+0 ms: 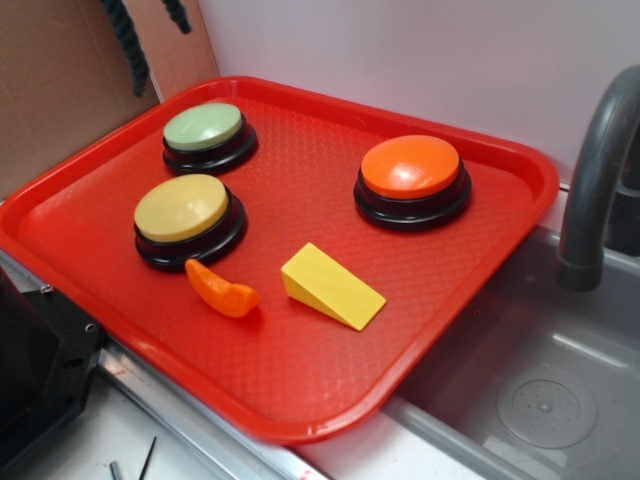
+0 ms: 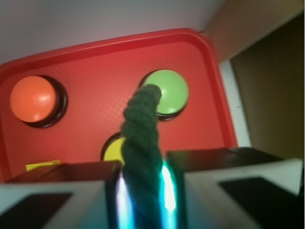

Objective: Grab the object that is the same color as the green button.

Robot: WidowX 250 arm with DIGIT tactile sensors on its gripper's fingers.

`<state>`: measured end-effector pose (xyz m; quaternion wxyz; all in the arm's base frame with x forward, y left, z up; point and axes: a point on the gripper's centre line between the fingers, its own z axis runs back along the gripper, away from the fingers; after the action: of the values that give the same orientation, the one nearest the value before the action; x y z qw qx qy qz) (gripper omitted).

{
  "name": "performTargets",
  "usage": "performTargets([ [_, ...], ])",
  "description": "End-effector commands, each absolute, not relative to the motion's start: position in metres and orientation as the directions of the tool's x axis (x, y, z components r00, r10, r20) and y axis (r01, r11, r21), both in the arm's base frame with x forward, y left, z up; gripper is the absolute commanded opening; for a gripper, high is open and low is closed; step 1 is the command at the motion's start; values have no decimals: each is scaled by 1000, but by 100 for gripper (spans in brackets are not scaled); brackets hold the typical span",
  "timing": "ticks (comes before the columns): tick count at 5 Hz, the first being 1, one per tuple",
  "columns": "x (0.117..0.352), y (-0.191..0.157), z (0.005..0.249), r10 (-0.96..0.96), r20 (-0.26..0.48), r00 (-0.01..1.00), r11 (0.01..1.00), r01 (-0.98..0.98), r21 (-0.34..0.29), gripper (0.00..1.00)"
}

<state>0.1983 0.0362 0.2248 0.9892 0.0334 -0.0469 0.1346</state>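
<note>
**Green rope held in our gripper above the tray**

Dark green and twisted, the rope [image 2: 141, 143] rises between our fingers [image 2: 188, 167] in the wrist view, and the gripper [image 2: 143, 200] is clamped on its lower part. Its free end points away from us and, in that view, covers the near edge of the green button [image 2: 167, 91]. In the exterior view we see only dark twisted strands [image 1: 128, 45] hanging at the top left, high over the tray's far corner; they look like this rope, though the gripper itself is out of that frame.

We judge the grab itself done: the rope sits off the tray [image 1: 300, 380], held well clear of everything beneath. All that seems left is keeping the grip secure.

Below and ahead of the gripper lies the green button. The orange button [image 2: 35, 99] is off to the left of it in the wrist view. The yellow button [image 2: 114, 149] sits closer under us, half hidden by the rope. An orange curved piece [image 1: 222, 290] and a yellow wedge [image 1: 332, 286] lie on the tray, apart from each other. Nothing touches the rope or blocks it. Beside the tray are a grey sink [image 1: 540, 400] and tap [image 1: 597, 170].
</note>
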Motion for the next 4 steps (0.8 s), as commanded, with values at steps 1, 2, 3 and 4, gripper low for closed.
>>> performTargets([
  [1,144,69,229,477,133,869,877,-480,-12,0],
  [2,134,79,215,505,108,856,861,-508,0,0],
  [3,131,88,197,526,74,847,848,-529,25,0],
  [4,137,90,188,519,73,852,853,-522,25,0],
])
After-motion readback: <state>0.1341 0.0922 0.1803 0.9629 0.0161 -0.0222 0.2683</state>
